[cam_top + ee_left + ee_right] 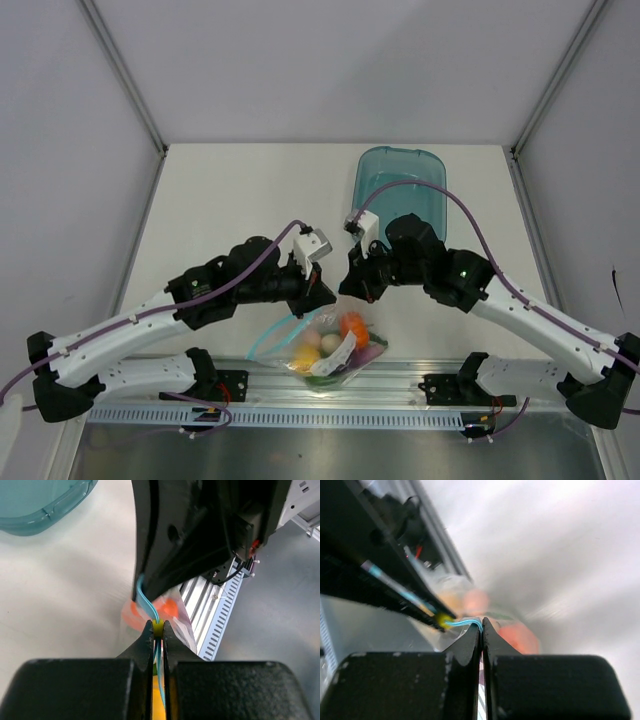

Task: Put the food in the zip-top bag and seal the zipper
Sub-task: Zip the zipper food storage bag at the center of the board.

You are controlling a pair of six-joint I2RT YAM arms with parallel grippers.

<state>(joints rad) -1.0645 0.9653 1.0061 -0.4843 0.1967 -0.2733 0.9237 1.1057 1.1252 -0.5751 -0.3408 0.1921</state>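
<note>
The clear zip-top bag [325, 352] hangs between my two grippers above the table's near edge, holding several food pieces: an orange-red tomato [354, 328], a pale egg [329, 343], a yellow lemon [305, 358] and green and purple pieces. My left gripper [322, 296] is shut on the light-blue zipper [148, 602] at a small yellow slider piece [158, 628]. My right gripper [350, 290] is shut on the zipper strip [465, 623] close beside it, fingertips almost meeting the left ones. The bag's body shows blurred below in both wrist views.
A teal translucent tray [400, 190] lies at the back right of the white table [230, 200]. A metal rail with slots [330, 410] runs along the near edge, under the hanging bag. Grey walls stand on both sides.
</note>
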